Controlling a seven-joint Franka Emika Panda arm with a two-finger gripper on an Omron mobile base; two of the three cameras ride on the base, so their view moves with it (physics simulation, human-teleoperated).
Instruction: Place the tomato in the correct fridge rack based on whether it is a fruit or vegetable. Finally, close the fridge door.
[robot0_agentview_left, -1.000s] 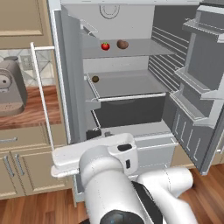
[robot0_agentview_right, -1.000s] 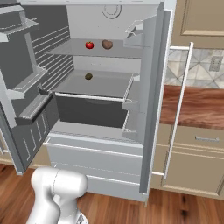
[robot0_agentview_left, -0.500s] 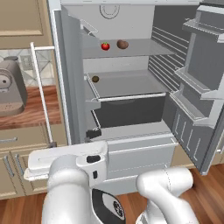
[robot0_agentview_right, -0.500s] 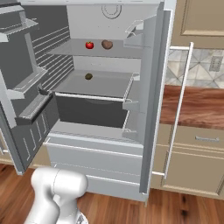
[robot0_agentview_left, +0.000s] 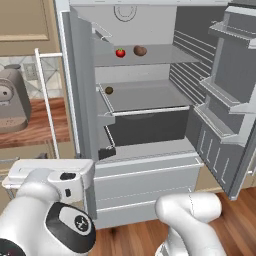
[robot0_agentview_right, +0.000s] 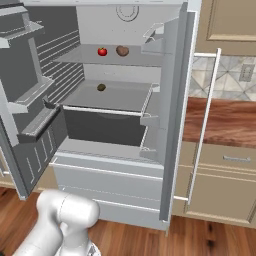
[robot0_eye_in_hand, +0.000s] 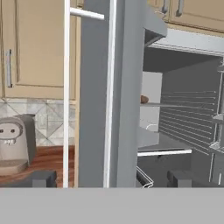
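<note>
The hand is seen from its own camera with both dark fingertips standing wide apart and nothing held between them; it is pointed at the edge of the open left fridge door, with the white door handle just beside that edge. Beyond, a grey coffee machine is set on the wooden countertop under tan wall cabinets. In the left base view the white arm is folded low in front of the fridge, well apart from the shelves. The tomato is seen on the top fridge shelf, near a dull brown roundish lump on the same shelf; the two are apart, not touching. A small dark item lies on the middle shelf, above a dark drawer. From the right base view the tomato is again on the top rack, and both doors are swung fully open, the right door with its bins showing. Judged from this, the tomato seems already placed in a rack and the placing step looks done; whether that rack is the correct one cannot be told. The door-closing step appears to be in hand. The next move would call for the hand to be brought behind a door's outer face or handle and the door to be pushed shut without being caught on the edge.
</note>
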